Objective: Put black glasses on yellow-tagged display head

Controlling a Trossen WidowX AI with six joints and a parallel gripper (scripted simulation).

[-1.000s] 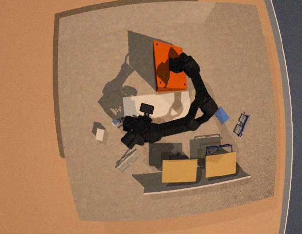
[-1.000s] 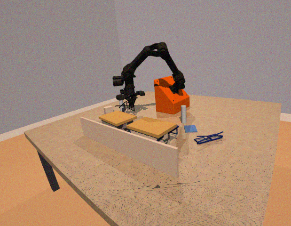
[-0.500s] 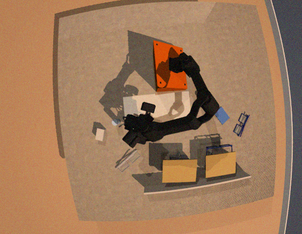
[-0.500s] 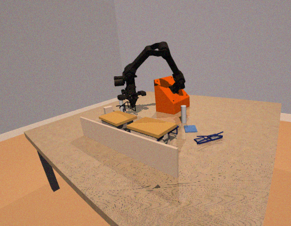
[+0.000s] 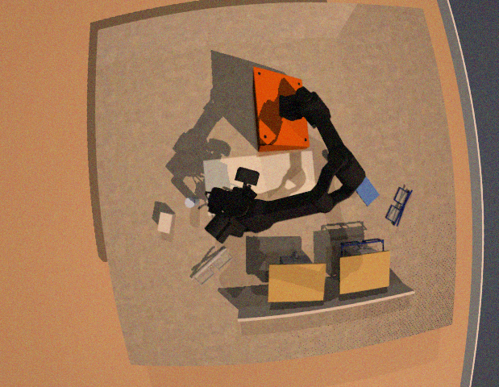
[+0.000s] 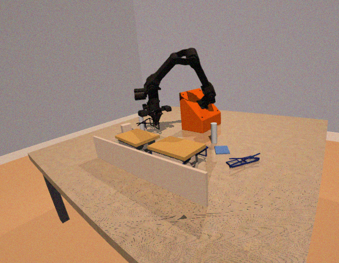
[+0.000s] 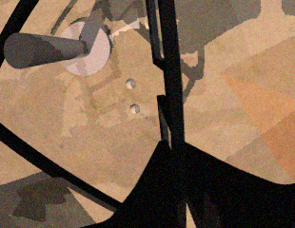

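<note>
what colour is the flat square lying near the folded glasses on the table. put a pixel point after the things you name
Blue [image 5: 367, 192] [image 6: 222, 149], plain; it shows best in the top view.

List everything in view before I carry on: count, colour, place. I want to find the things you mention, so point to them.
Table [image 5: 157, 312] [image 6: 263, 183]: one, tan, under everything
Upright panel [image 5: 324, 309] [image 6: 149, 165]: one, pale, behind boards
Boards [image 5: 296, 283] [image 6: 176, 147]: two, yellow-tan, raised
Posts [image 5: 189, 202] [image 6: 213, 132]: two, whitish, standing
Block [image 5: 165, 222] [image 6: 126, 127]: one, pale, left in top view
Pad [image 5: 367, 191] [image 6: 222, 149]: one, blue, near post
Navy glasses [image 5: 398, 205] [image 6: 242, 161]: two, one on table, one by board
Grey glasses [image 5: 209, 263]: one, on table
Black glasses [image 6: 141, 123] [image 7: 175, 71]: one, gripped
Base [image 5: 268, 79] [image 6: 190, 119]: one, orange
Arm [image 5: 287, 208] [image 6: 164, 68], gripper [image 6: 156, 123] [image 7: 168, 147]: one each, black
</note>
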